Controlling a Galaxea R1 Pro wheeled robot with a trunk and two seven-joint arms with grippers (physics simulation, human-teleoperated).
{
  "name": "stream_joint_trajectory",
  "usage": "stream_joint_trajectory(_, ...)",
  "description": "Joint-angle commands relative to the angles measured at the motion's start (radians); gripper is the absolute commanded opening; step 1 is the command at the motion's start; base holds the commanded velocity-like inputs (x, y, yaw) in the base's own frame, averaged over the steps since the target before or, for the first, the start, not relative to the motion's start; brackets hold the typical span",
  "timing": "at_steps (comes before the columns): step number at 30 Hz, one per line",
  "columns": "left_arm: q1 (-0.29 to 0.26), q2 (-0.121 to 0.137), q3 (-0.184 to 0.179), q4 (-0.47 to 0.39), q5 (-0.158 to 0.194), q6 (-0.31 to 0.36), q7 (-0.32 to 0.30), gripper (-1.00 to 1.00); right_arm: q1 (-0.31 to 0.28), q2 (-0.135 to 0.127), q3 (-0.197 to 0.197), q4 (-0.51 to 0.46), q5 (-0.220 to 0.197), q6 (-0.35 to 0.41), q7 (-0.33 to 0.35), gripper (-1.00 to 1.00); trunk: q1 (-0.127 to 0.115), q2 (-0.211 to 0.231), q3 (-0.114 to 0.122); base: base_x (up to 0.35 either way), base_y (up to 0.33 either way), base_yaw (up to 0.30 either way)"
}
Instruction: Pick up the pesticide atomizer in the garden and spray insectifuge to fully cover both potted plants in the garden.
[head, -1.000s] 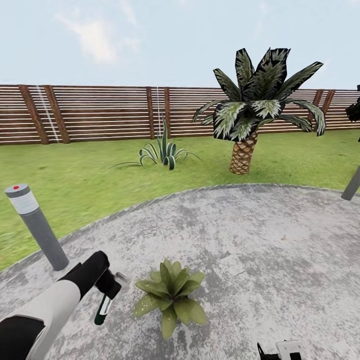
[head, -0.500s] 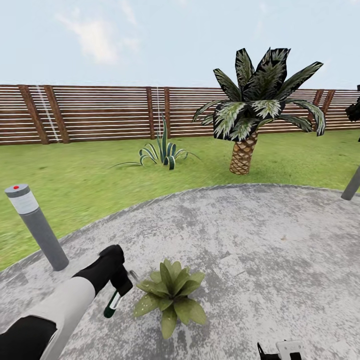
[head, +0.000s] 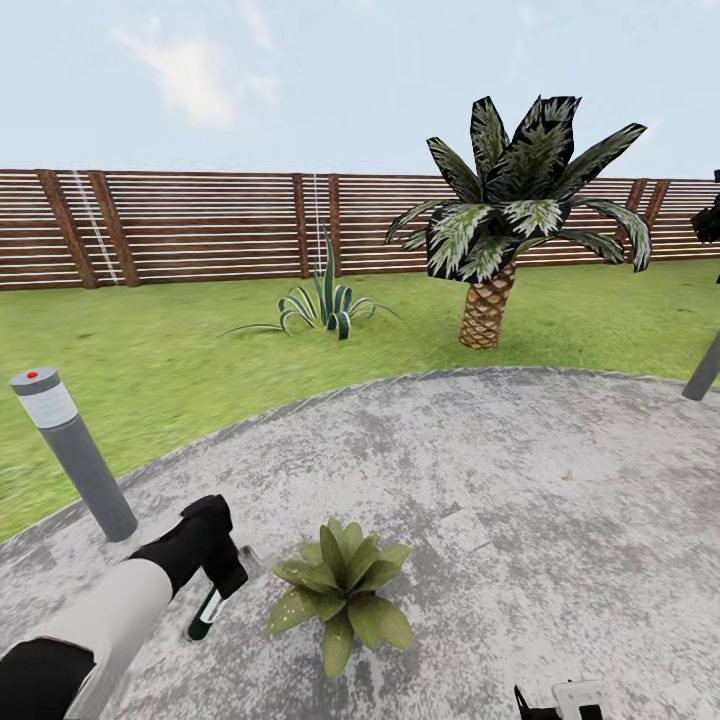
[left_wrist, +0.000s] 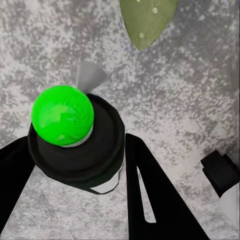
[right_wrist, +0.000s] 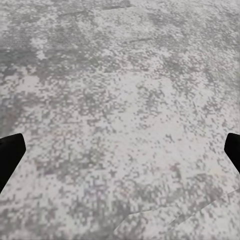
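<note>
Patio (head: 520, 480): left tool (head: 222, 580) pinching atomizer (head: 206, 614) beside potted plant (head: 342, 590); right tool (right_wrist: 120, 150) spread.

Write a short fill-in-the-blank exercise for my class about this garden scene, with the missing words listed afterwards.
1. The pesticide atomizer is held by the robot's ____ gripper.
2. The spot on top of the atomizer's head is ____.
3. The potted plant stands on the grey ____, not on the lawn.
4. Behind the palm runs a brown wooden ____.

Missing words: left; green; patio; fence
</note>
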Motion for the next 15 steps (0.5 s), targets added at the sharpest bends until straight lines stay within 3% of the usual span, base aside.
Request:
stream_joint_trajectory(1, -0.005, -0.019, -0.005, -0.004, -0.009, 0.003, -0.008, -1.0, -0.001, 0.0, -0.009, 0.0, 0.002, -0.003, 0.007, 1.0, 0.0, 0.0, -0.001, 0.0, 0.0, 0.0)
stream_joint_trajectory(5, -0.014, -0.066, -0.006, -0.007, -0.013, 0.007, -0.006, -1.0, -0.001, 0.0, -0.008, 0.0, 0.002, -0.003, 0.007, 1.0, 0.0, 0.0, -0.001, 0.0, 0.0, 0.0)
stream_joint_trajectory(9, -0.015, -0.059, -0.005, 0.001, -0.012, 0.006, -0.005, -1.0, -0.001, 0.0, -0.008, 0.0, 0.002, -0.003, 0.007, 1.0, 0.0, 0.0, -0.001, 0.0, 0.0, 0.0)
stream_joint_trajectory(12, -0.005, 0.001, -0.003, 0.007, -0.011, -0.002, -0.006, -1.0, -0.001, 0.0, -0.008, 0.0, 0.002, -0.003, 0.007, 1.0, 0.0, 0.0, -0.001, 0.0, 0.0, 0.0)
stream_joint_trajectory(15, -0.001, 0.044, 0.002, 0.008, -0.006, -0.008, -0.005, -1.0, -0.001, 0.0, -0.008, 0.0, 0.002, -0.003, 0.007, 1.0, 0.0, 0.0, -0.001, 0.0, 0.0, 0.0)
